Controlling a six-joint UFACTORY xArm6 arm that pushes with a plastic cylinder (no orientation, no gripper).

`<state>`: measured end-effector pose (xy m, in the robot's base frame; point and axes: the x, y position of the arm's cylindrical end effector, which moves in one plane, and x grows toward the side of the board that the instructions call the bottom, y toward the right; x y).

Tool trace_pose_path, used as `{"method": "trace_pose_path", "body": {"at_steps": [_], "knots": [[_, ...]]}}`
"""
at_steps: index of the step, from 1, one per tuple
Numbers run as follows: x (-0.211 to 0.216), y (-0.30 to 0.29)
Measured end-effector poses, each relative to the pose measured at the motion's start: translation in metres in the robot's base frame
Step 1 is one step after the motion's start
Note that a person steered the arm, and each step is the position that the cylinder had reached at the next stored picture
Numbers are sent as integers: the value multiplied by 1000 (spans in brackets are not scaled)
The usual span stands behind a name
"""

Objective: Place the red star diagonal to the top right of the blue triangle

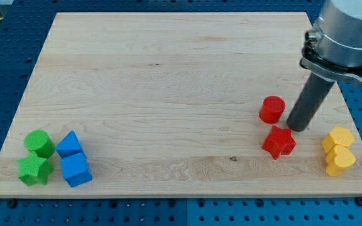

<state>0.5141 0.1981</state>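
Observation:
The red star [279,142] lies at the view's lower right of the wooden board [168,75]. The blue triangle [69,144] lies at the view's lower left, far from the star. My tip [298,127] stands just above and to the right of the red star, touching or almost touching it. A red cylinder [272,109] stands just left of the rod, above the star.
A blue cube [76,169] sits right below the blue triangle. A green cylinder [39,144] and a green star [34,170] lie to their left. Two yellow blocks [337,139] [340,161] sit near the board's right edge, right of the red star.

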Motion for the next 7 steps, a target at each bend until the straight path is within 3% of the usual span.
{"method": "trace_pose_path", "body": {"at_steps": [3,7], "knots": [[39,-11],[37,-58]]}}
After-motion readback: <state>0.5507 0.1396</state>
